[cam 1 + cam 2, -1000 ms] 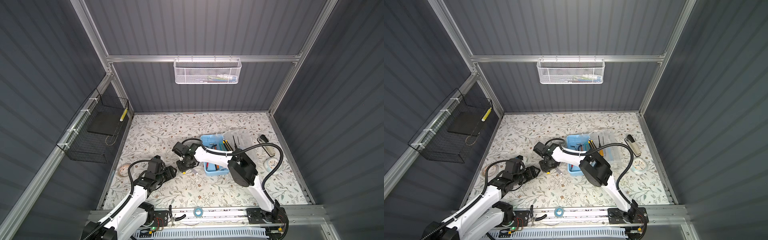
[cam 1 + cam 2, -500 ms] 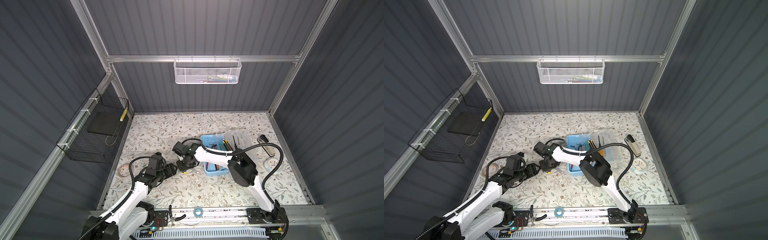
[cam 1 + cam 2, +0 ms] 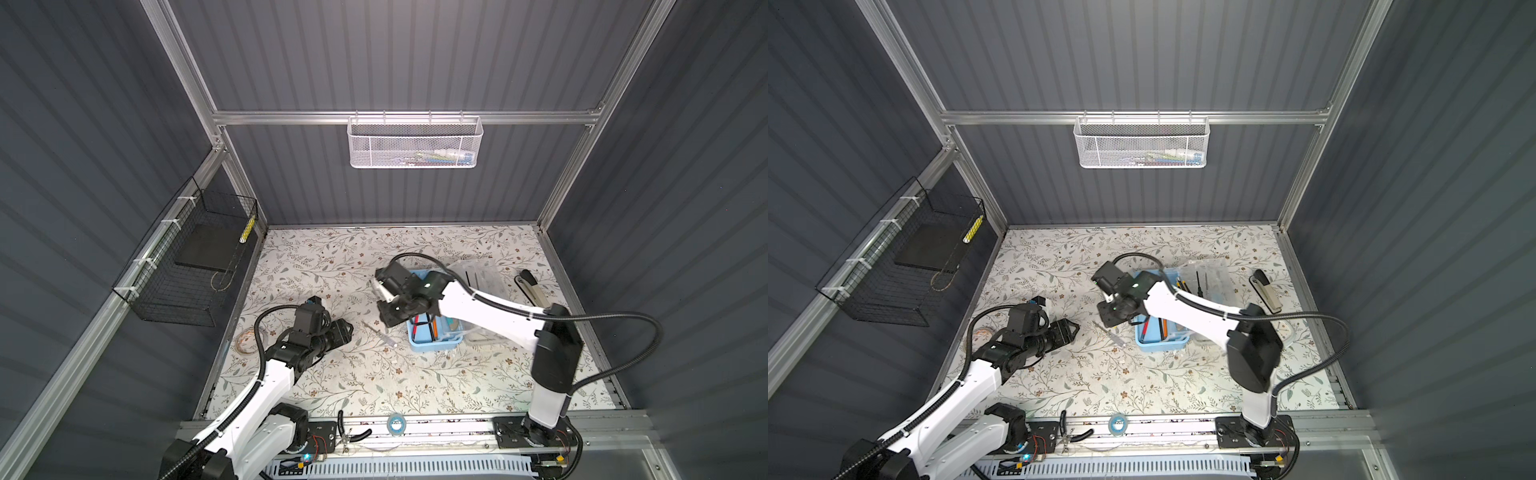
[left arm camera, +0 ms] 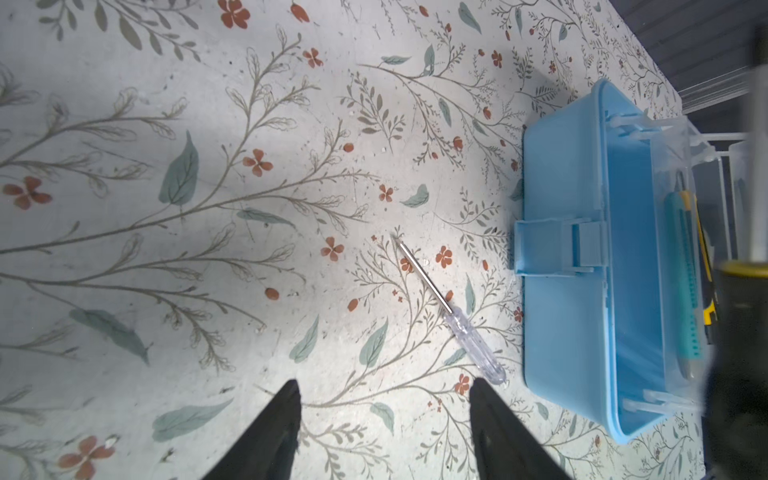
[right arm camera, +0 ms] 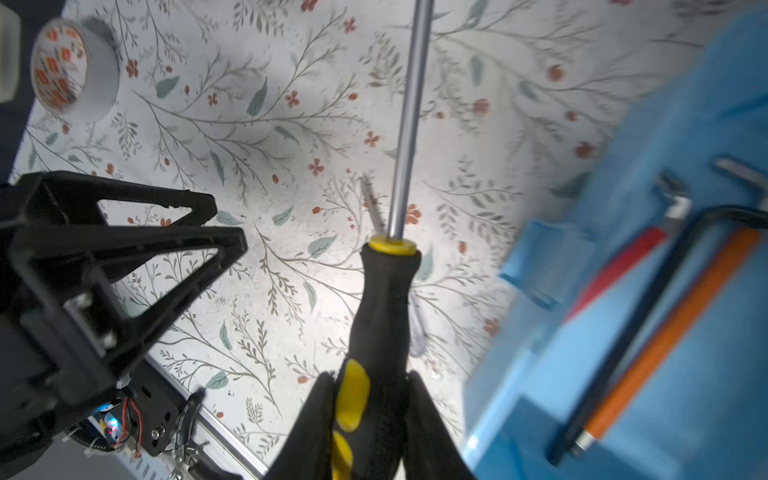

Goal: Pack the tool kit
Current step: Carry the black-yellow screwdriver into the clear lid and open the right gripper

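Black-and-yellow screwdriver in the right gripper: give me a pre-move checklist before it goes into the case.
1. Grip: right gripper is shut on the handle of the black-and-yellow screwdriver. ok
2. Case open: light-blue plastic case has its clear lid folded back. ok
3. Room inside: red-handled tool and orange-handled tool already lie in it; whether the long shaft fits: cannot tell
4. Other arm: left gripper is open, empty and apart from the case. ok
5. Everything packed: small clear-handled screwdriver lies on the floral mat beside the case. not ok
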You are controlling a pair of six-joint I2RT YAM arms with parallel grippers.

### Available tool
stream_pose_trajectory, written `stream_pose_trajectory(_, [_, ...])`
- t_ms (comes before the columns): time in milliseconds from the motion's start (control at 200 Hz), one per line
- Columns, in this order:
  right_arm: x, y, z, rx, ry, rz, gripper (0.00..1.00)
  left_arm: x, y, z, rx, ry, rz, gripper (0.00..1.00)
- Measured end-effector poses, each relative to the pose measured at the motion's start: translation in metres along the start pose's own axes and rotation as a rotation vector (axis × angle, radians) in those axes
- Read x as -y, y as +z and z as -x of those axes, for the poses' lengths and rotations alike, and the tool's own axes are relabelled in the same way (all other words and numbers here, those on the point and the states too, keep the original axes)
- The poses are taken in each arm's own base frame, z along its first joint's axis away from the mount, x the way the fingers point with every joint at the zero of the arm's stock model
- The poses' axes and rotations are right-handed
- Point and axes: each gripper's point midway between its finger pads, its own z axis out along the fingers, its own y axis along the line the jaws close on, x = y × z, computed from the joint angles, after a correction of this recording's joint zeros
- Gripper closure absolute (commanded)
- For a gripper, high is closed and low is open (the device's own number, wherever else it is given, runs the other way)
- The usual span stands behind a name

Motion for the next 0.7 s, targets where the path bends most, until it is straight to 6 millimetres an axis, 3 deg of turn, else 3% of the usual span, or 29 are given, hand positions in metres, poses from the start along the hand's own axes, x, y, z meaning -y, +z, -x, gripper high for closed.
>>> stream_pose_trajectory(210, [0.123,-0.08,-0.005,0.13,0.153,-0.224,1.0,0.003,0.01,0.007,-0.012,0.017,0.007,0.35])
stream_pose_trajectory(375, [0.199,-0.111,-0.033,0.141,0.27,-0.401,1.0,0.001,0.02,0.006,-0.031,0.024,0.018,0.35])
stream_pose_trajectory(525, [0.242,-0.113,-0.063,0.059,0.324,-0.537,1.0,0.002,0.021,0.008,-0.029,0.037,0.015,0.35])
stream_pose_trajectory(700, [0.261,-0.103,-0.085,-0.036,0.317,-0.621,1.0,0.004,0.021,0.012,-0.018,0.05,0.009,0.35])
